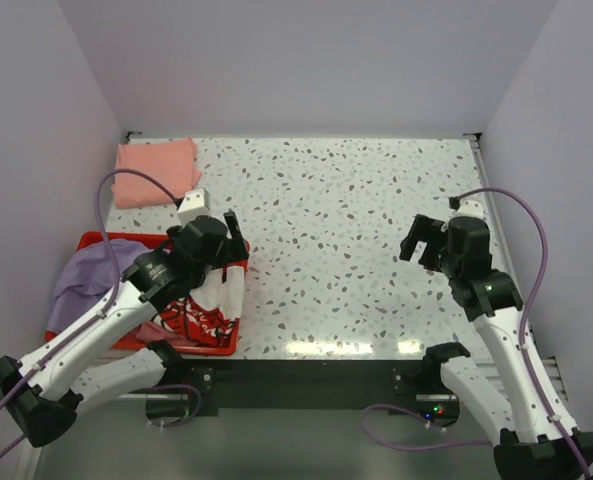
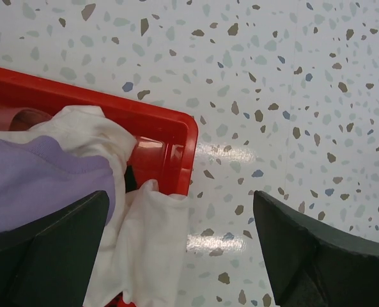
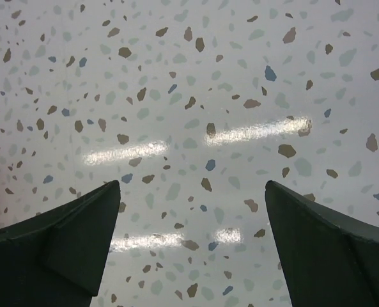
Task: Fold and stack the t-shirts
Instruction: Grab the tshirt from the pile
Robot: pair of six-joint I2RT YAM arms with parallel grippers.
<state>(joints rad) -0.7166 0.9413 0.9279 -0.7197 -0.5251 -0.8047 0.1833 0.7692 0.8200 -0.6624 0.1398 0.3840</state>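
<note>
Left gripper [image 1: 238, 238] spread above tray [image 2: 170, 131], 2 o'clock corner; right gripper [image 1: 421, 240] spread, idle. I'd lower onto white tee [image 2: 144, 246], pinch one layer, clear of purple tee [image 2: 42, 182].

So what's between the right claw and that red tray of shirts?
Nothing but bare speckled table. The top view shows it running clear from the right gripper to the tray.
</note>
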